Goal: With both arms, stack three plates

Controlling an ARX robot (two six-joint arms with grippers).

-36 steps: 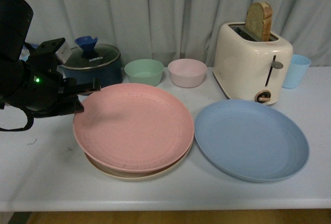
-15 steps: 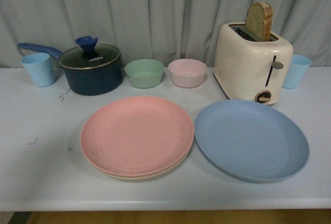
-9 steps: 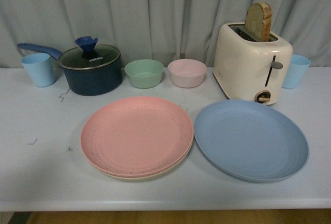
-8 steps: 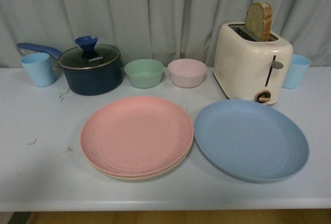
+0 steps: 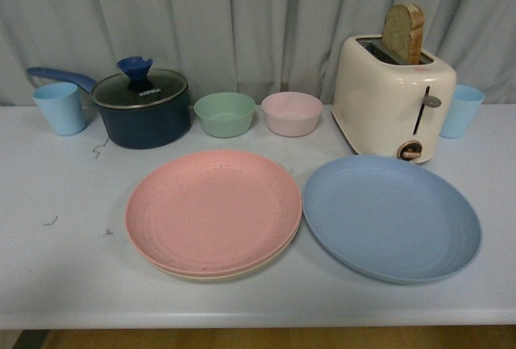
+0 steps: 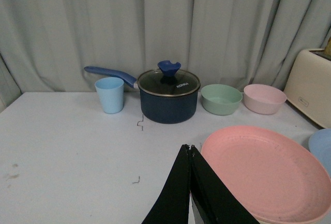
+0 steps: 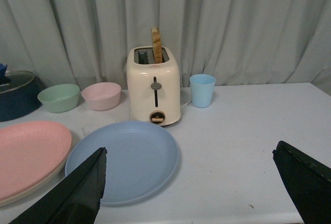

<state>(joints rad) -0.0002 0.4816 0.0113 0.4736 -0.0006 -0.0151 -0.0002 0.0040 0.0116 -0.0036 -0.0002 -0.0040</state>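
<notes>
2 plates sit stacked near the front edge of the desk, pink plate on beige plate, with the blue plate just beside them toward the right edge. In the left wrist view, the left gripper has its jaws pressed together, empty. In the right wrist view, the right gripper has its jaws wide apart.

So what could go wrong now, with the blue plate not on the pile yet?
The blue plate lies flat close to the toaster, so gripping its rim might bump that. The pink plate sits slightly off-centre on the beige plate, so a third could settle crooked or slide.
</notes>
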